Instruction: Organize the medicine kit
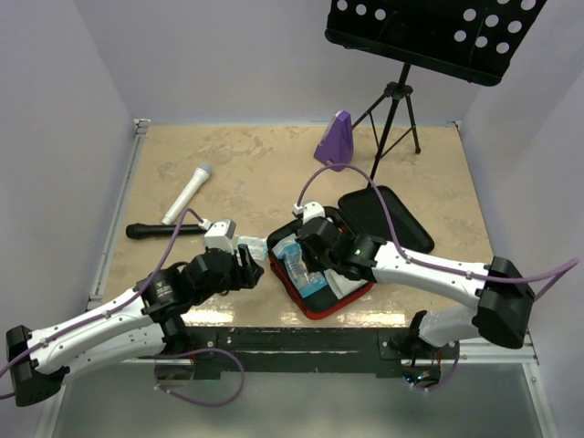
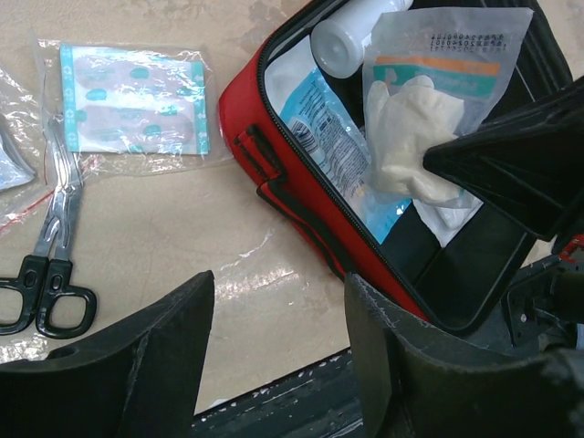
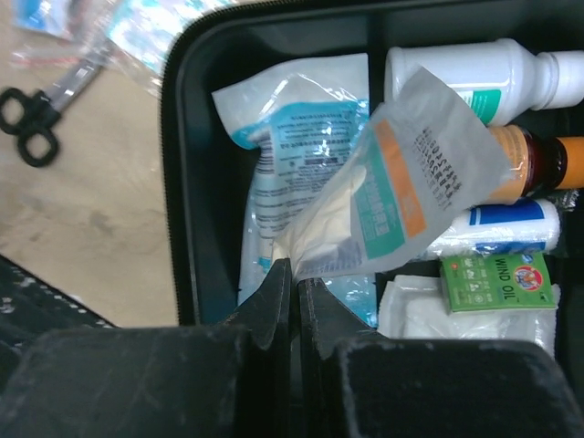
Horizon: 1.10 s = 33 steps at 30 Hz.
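Beige stone tabletop (image 1: 182, 155); the soft red zip medicine kit (image 2: 274, 173) is lying open at its near edge, mostly packed. My right gripper (image 3: 294, 274) is pinching a clear glove packet (image 3: 401, 182) inside; my left gripper (image 2: 278, 287) is gaping empty; steel scissors (image 2: 55, 228) are waiting outside.

Kit (image 1: 310, 310) part hid by R arm (image 1: 429, 265).

My left arm (image 1: 91, 333) and right arm (image 1: 438, 269) wear white shells with black joints, and a purple cable (image 1: 388, 219) runs along each. My left gripper (image 2: 278, 290) and right gripper (image 3: 294, 274) have matte black, wedge-shaped fingers (image 2: 137, 365), faintly scratched. A green light (image 1: 362, 245) shows on my right wrist.
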Each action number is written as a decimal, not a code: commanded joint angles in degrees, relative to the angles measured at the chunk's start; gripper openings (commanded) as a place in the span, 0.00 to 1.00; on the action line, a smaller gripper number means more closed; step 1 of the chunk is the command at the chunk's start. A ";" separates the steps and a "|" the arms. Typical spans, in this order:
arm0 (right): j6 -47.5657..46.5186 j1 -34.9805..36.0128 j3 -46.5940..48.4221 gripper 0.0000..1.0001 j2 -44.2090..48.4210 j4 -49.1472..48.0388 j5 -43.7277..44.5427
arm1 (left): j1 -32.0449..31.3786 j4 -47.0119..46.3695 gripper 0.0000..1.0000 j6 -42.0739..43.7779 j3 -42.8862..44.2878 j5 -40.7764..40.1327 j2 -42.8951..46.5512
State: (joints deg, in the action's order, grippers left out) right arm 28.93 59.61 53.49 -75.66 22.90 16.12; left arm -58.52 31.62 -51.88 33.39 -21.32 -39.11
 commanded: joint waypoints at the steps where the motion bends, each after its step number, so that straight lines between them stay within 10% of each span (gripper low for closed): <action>1: -3.44 -0.02 4.33 0.00 -3.43 1.09 4.26 | 0.16 -2.43 0.63 -0.07 -0.95 -1.09 0.26; 16: -3.09 0.33 15.50 0.01 -17.59 9.36 11.13 | 0.16 -2.44 0.63 -0.77 -2.98 -1.09 1.14; 23: -0.72 1.29 15.50 0.48 -14.26 7.34 9.02 | 0.25 -2.17 0.63 -1.03 -2.80 -1.18 0.97; 33: 1.04 1.29 12.17 0.53 -7.32 6.38 10.07 | 0.25 -2.96 0.63 -0.77 -2.01 -1.27 -1.84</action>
State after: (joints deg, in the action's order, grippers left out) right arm 28.14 60.75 66.61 -86.15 30.96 24.58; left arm -58.52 30.52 -51.92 30.94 -21.47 -40.60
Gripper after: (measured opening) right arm 0.539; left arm 0.631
